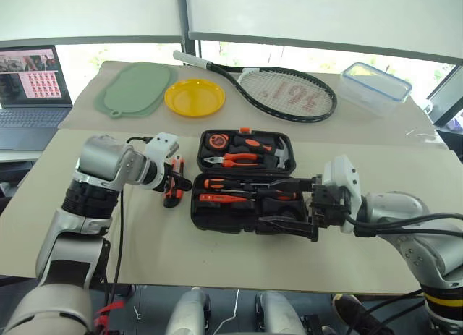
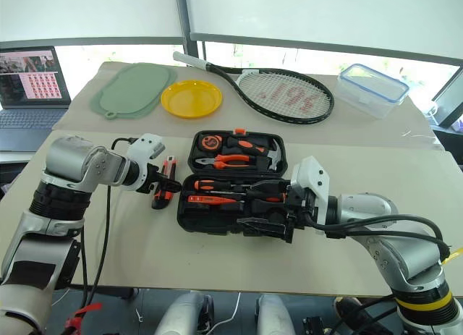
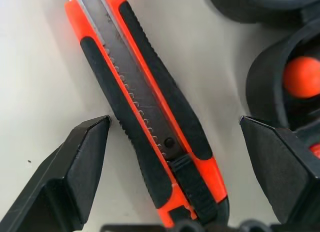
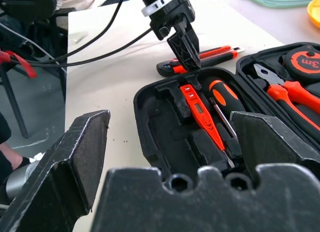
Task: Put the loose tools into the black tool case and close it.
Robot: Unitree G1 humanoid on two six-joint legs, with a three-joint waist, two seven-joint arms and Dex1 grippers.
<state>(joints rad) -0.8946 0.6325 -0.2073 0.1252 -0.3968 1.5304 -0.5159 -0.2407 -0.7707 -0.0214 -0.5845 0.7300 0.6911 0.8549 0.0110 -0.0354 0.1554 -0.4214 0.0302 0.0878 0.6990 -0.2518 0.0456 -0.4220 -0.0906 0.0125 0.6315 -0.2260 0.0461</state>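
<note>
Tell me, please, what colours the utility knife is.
Orange and black knife, best seen in the left wrist view.

At frame centre I see the black moulded-plastic tool case [image 1: 246, 179] lying open on the beige table [image 1: 159, 241], with orange-handled pliers [image 1: 233, 160] in its far half and orange-and-black screwdrivers [image 1: 242, 184] in its near half. Just left of it lies the black-and-orange utility knife [image 1: 173, 184], my left gripper [image 1: 176, 181] over it. My right gripper [image 1: 300, 205], fingers spread, sits at the case's right end. Upper frame: green mat [image 1: 136, 89], yellow plate [image 1: 194, 98], black racket [image 1: 286, 92], clear lidded box [image 1: 375, 87]; laptop [image 1: 30, 96] upper left.
</note>
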